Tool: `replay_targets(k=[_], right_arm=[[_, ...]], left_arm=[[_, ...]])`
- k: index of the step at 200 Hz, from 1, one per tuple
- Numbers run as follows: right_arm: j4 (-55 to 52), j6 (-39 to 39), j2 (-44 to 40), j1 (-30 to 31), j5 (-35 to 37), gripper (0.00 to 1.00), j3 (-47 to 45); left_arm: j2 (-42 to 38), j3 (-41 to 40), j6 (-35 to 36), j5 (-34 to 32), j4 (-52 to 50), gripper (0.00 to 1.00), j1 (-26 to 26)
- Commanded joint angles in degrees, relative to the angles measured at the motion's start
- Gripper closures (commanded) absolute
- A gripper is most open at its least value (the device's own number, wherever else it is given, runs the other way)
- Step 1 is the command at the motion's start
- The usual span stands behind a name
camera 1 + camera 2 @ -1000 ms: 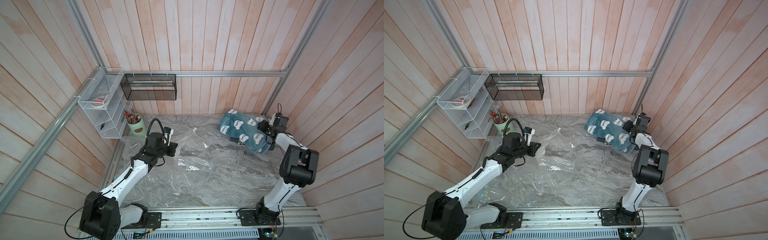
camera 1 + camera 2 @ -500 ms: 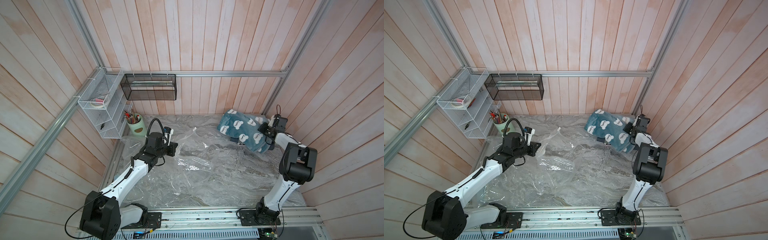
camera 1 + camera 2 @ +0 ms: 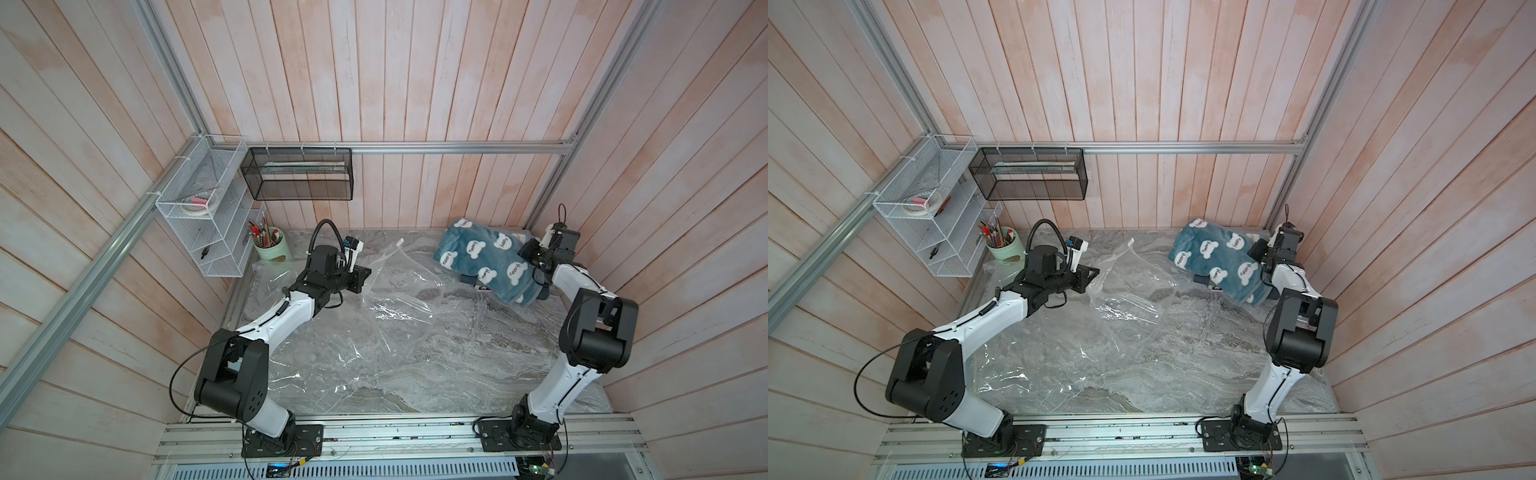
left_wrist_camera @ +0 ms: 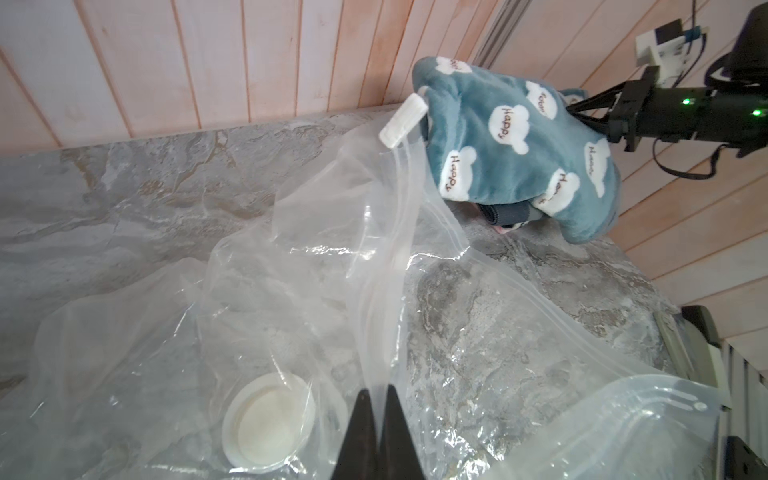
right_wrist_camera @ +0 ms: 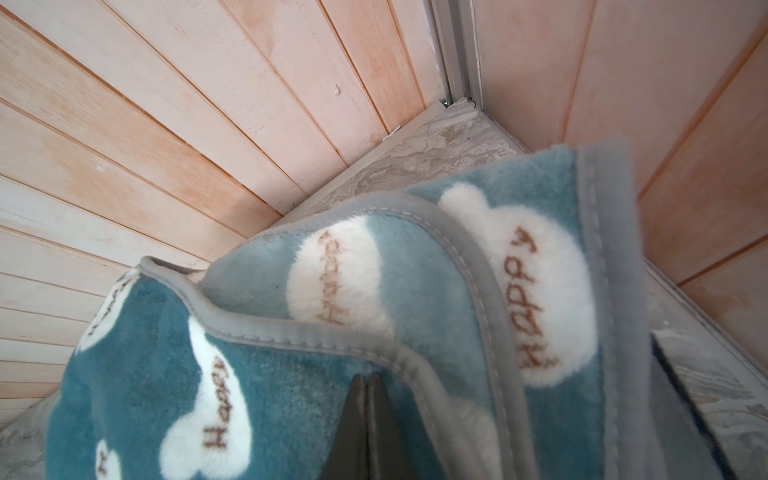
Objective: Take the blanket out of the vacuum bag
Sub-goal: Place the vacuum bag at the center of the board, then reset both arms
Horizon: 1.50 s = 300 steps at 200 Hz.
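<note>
The teal blanket (image 3: 486,257) (image 3: 1221,257) with white bear patches lies folded in the far right corner, outside the vacuum bag (image 3: 395,299) (image 3: 1125,299). The clear bag is spread flat and empty over the table's middle. My left gripper (image 3: 365,274) (image 4: 376,395) is shut on a strip of the bag's open edge, lifting it. The white zip slider (image 4: 404,120) sits at that strip's far end, and the round valve cap (image 4: 268,424) lies beside the fingers. My right gripper (image 3: 525,251) (image 5: 369,378) hovers at the blanket's (image 5: 332,291) right side, shut, with no fabric between its tips.
A green cup of pens (image 3: 272,249) stands at the far left. A white wire shelf (image 3: 203,216) and a black mesh basket (image 3: 299,174) hang on the walls. Wooden walls close in on three sides. The metal rail (image 3: 395,432) runs along the front.
The right gripper's jaws have closed beside the blanket, and that arm has shifted slightly. The left arm has moved sideways, carrying the bag's lifted strip with it.
</note>
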Motion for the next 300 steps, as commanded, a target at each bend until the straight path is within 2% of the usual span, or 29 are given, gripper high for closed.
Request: replay_targets(k=[1,8,21,28,29,31,33,35,52,88,100,117,121,124,125,130,139,148,164,179,207,220,241,255,260,271,294,300], right_arm=[[2.80,0.78,-2.32,0.21,1.33,1.00,1.84],[3.88,0.80,-2.56,0.19,2.69,1.00,1.56],[5.81,0.86,-2.55,0.13,5.09,1.00,1.11],[6.75,0.84,-2.37,-0.03,5.63,1.00,0.89],[6.86,0.85,-2.36,-0.05,5.64,1.00,0.84],[7.09,0.86,-2.24,-0.11,5.71,1.00,0.78],[7.41,0.84,-2.12,-0.15,5.78,1.00,0.79],[7.58,0.84,-1.98,-0.20,5.75,1.00,0.79],[9.35,0.56,-0.68,-0.51,5.91,1.00,0.54],[15.18,-0.53,0.73,-1.06,7.67,1.00,-2.45],[17.69,-0.84,1.43,-1.27,8.53,1.00,-3.62],[19.26,-1.33,3.52,-1.69,10.42,1.00,-3.80],[19.31,-1.29,4.16,-1.81,10.46,0.92,-3.60],[19.23,-1.28,4.60,-1.91,10.39,0.83,-3.26],[19.13,-1.26,4.90,-2.07,10.35,0.77,-3.04],[18.65,-1.20,5.60,-2.30,9.87,0.65,-2.33],[17.21,-1.33,6.68,-2.49,9.69,0.53,-0.98],[16.72,-1.62,6.97,-2.50,10.16,0.47,-0.70],[17.62,-2.22,5.73,-2.51,11.53,0.41,-2.05],[18.71,-3.32,3.12,-2.49,14.12,0.36,-4.42],[18.42,-4.64,-4.51,-2.50,20.22,0.34,-9.92],[18.40,-4.31,-9.00,-2.69,21.86,0.32,-12.80],[16.33,-2.47,-15.78,-2.68,20.40,0.26,-17.10],[15.55,-0.91,-20.77,-2.68,17.92,0.17,-20.55],[16.10,-0.37,-22.70,-2.61,16.97,0.10,-22.20],[17.68,0.48,-26.65,-2.62,14.98,0.03,-25.76],[18.59,0.00,-34.89,-2.36,12.98,0.02,-32.77],[18.69,-0.02,-36.87,-2.36,12.89,0.02,-34.61]], left_arm=[[3.83,4.93,5.36,7.35,3.79,0.92,0.15],[5.60,6.47,6.24,8.78,3.09,0.77,0.17],[9.50,9.79,7.86,11.45,0.61,0.39,0.15],[11.01,11.42,8.75,12.74,-0.70,0.29,0.15],[11.22,11.56,8.84,12.99,-0.79,0.25,0.15],[11.49,11.90,8.97,13.39,-0.97,0.07,0.15],[11.65,12.12,9.18,13.71,-1.04,0.02,0.15],[11.75,12.31,9.23,13.93,-1.06,0.00,0.15],[9.38,11.09,8.98,14.26,2.88,0.00,0.16],[-2.38,8.86,8.68,10.24,5.70,0.00,0.20],[-7.06,5.87,7.32,5.80,6.72,0.00,0.15],[-13.64,-0.74,4.47,-5.12,7.79,0.00,0.23],[-14.89,-2.30,3.85,-7.97,7.73,0.00,0.23],[-15.68,-3.50,3.36,-9.95,7.51,0.00,0.36],[-16.01,-3.94,3.25,-10.79,7.44,0.00,0.39],[-17.13,-5.79,2.54,-13.82,6.83,0.00,0.69],[-18.50,-9.03,1.27,-17.10,5.75,0.00,1.88],[-19.20,-11.97,0.58,-19.08,5.36,0.00,3.75],[-18.95,-16.15,-3.85,-20.99,5.58,0.00,8.32],[-17.17,-19.63,-4.78,-23.76,7.40,0.00,12.31],[-12.30,-22.53,-7.13,-24.84,11.60,0.00,18.93],[-11.18,-24.68,-6.40,-28.71,16.25,0.00,19.56],[-10.06,-29.32,-3.33,-33.18,27.09,0.00,19.73],[-8.72,-31.78,-0.42,-32.82,33.70,0.00,19.93],[-7.97,-32.27,-0.14,-33.16,35.20,0.00,20.05],[-6.80,-34.13,-0.17,-33.04,39.81,0.00,20.44],[-3.73,-39.87,1.85,-30.89,53.67,0.00,21.21],[-4.44,-40.97,1.97,-29.90,54.56,0.00,21.24]])
